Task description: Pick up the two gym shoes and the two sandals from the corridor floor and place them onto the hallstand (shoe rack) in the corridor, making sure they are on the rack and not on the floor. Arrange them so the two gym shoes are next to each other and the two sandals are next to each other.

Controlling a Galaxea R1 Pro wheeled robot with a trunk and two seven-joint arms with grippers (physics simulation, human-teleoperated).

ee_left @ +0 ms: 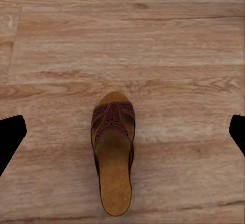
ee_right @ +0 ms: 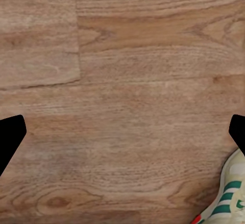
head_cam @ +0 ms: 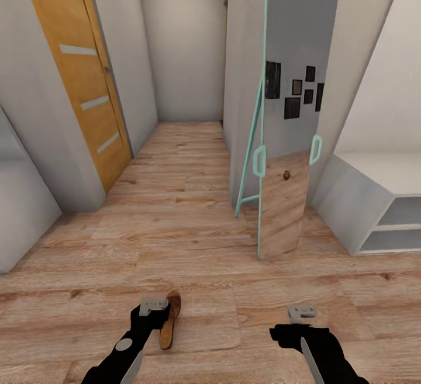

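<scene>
The right end effector hangs over the corridor floor, its two dark fingertips spread wide with bare wood-grain planks between them. Just beside one fingertip lies part of a gym shoe, white with green stripes and a red-orange accent.

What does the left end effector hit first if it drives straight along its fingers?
Likely the sandal lying flat on the corridor floor: it sits centred between the open fingers of the left end effector. Depth is unclear.
</scene>
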